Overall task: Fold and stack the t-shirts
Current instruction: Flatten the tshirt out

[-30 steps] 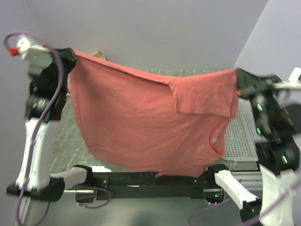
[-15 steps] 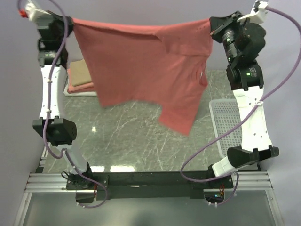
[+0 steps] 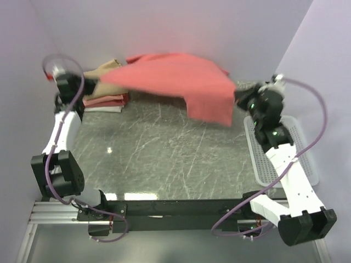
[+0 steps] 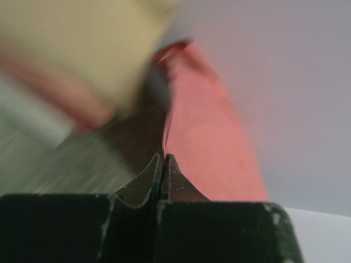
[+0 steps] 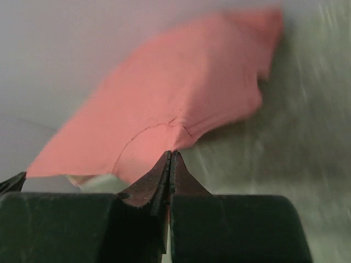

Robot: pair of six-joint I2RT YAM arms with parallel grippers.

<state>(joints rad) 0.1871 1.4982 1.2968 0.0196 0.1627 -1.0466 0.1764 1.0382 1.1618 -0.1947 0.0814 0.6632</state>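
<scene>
A salmon-red t-shirt (image 3: 175,82) hangs stretched in the air over the far half of the table, billowing, with one flap drooping at its right. My left gripper (image 3: 94,83) is shut on its left edge, and my right gripper (image 3: 238,94) is shut on its right edge. In the left wrist view the jaws (image 4: 163,157) pinch the red cloth (image 4: 205,137). The right wrist view shows the jaws (image 5: 171,154) closed on a seam of the shirt (image 5: 181,98). Folded t-shirts (image 3: 104,97) lie stacked at the far left, tan on top, then salmon-pink and white.
A white perforated basket (image 3: 282,148) sits at the table's right edge, partly under my right arm. The dark marbled tabletop (image 3: 164,159) spreads below the shirt. Purple walls close in the back and both sides. Both images from the wrists are blurred.
Both arms have swung down and toward the far wall, carrying the shirt from high up near the camera to low over the far table. Both grips have held.
</scene>
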